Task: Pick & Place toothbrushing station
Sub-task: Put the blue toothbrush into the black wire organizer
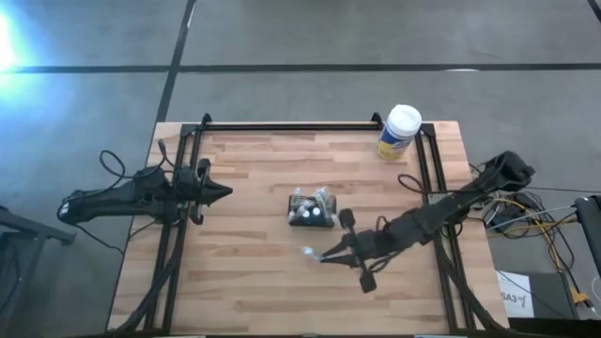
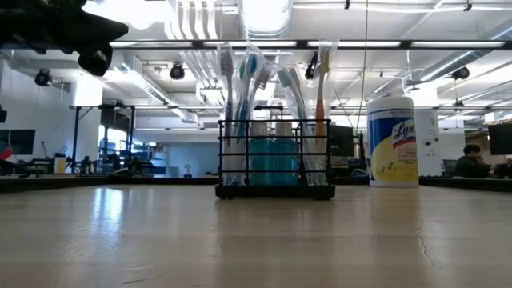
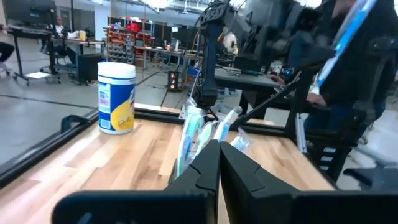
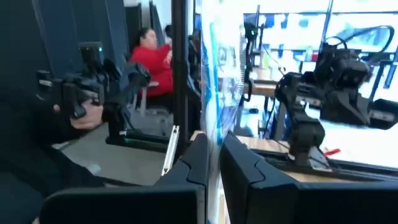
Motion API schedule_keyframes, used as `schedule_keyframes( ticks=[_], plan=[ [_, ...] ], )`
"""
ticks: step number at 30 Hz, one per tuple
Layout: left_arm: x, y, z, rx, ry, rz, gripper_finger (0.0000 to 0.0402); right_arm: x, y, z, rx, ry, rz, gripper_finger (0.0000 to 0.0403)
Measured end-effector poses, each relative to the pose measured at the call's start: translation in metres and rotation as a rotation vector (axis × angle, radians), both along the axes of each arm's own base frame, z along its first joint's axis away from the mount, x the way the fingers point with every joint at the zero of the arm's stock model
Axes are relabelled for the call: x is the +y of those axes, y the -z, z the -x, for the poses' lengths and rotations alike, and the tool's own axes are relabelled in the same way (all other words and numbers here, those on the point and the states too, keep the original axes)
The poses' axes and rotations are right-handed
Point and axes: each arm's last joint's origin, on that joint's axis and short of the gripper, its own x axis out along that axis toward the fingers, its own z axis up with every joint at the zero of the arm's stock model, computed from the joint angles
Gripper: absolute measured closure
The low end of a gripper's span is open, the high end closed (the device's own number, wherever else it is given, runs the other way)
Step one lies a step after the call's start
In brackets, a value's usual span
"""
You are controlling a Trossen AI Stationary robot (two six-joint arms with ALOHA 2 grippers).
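Right end effector sits closest to its own wrist camera, its two dark fingers pinched almost together on a thin blue and clear stick that looks like a toothbrush. The stick stands upright out of the grip. From above, this end effector hangs over the desk near the toothbrushing station, apart from it, on the side away from the yellow canister.

The station stands upright about mid-desk, already carrying several brushes and two blue bottles, as the level view shows. The canister stands well apart from it, by the far rail.

The left end effector waits at the desk's left side, fully closed and holding nothing, pointing toward the station.

My reading is that the step in hand is seating this brush in the holder, though the pictures alone do not rule out that it is being carried off.

To do it well:
- Bring the brush above a free slot before going down; the brushes already there lean and crowd the top.
- Keep the handle vertical and lower it straight, since a slanted entry could catch the ribbed wall and tip or shove the light holder.
- Let go only once the handle has bottomed out.
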Motion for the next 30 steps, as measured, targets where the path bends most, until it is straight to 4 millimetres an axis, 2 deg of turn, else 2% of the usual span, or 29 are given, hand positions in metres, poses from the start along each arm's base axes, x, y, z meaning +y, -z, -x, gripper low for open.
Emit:
schedule_keyframes(
  ticks=[4,7,10,15,19,24,30],
  plan=[
    [0.000,0.001,0.000,0.008,-0.001,-0.023,0.0388,-0.006,0.046,0.013,-0.064,0.006,-0.055,0.0389],
    [0.000,0.001,0.000,0.008,-0.002,-0.019,0.0388,-0.006,0.063,0.019,-0.135,-0.004,-0.087,0.0390],
    [0.000,0.002,-0.002,0.017,0.001,-0.022,0.0390,-0.005,0.081,0.019,-0.109,-0.012,-0.069,0.0390],
    [0.000,0.003,-0.008,0.037,0.016,-0.035,0.0398,-0.005,0.083,0.014,-0.111,0.002,-0.051,0.0389],
    [-0.002,-0.001,-0.017,-0.002,0.102,-0.011,0.0396,-0.005,0.083,0.013,-0.110,0.001,-0.037,0.0382],
    [-0.005,-0.007,-0.033,-0.084,0.205,-0.001,0.0396,-0.012,0.088,0.012,-0.097,0.026,-0.023,0.0379],
    [-0.007,-0.013,-0.048,-0.138,0.224,-0.011,0.0389,-0.026,0.100,0.002,-0.050,0.081,-0.042,0.0378]
  ],
)
